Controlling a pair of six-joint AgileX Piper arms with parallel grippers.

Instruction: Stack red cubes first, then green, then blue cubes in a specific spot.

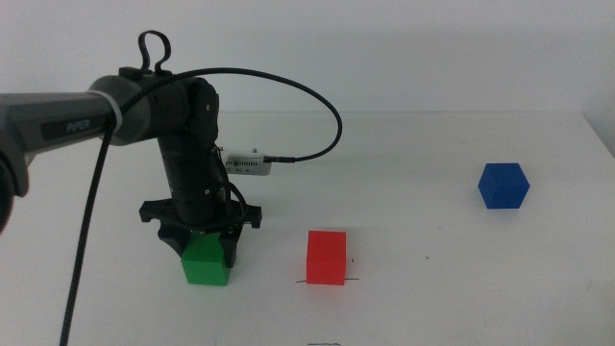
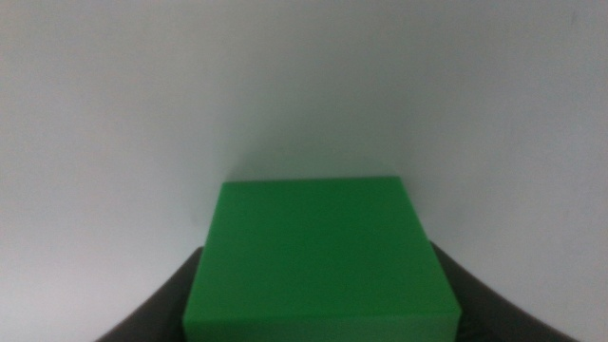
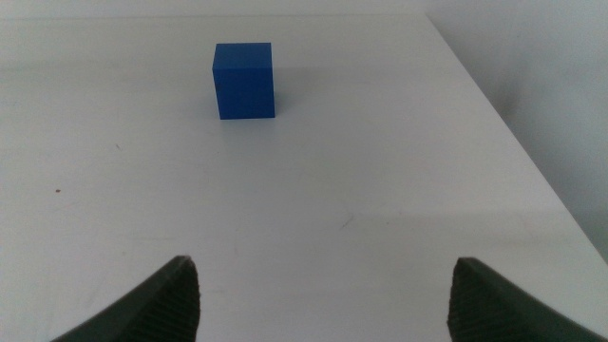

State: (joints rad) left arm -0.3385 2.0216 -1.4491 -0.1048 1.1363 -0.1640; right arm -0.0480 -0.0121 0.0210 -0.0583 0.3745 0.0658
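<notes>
The green cube (image 1: 207, 261) rests on the white table left of centre. My left gripper (image 1: 205, 242) comes straight down over it, and its jaws press against both sides of the green cube (image 2: 318, 256). To the right, the red cube (image 1: 327, 258) sits on the specific spot (image 1: 301, 283), a thin black line whose ends show beside the cube's base. The blue cube (image 1: 504, 185) stands alone far to the right. My right gripper (image 3: 323, 294) is open and empty, well above the table, facing the blue cube (image 3: 244, 81) from a distance. It is outside the middle view.
A small white box (image 1: 252, 163) with a black cable is fixed to the left arm. The table's right edge (image 3: 494, 114) runs well to the right of the blue cube. A faint mark (image 1: 325, 343) shows at the front edge.
</notes>
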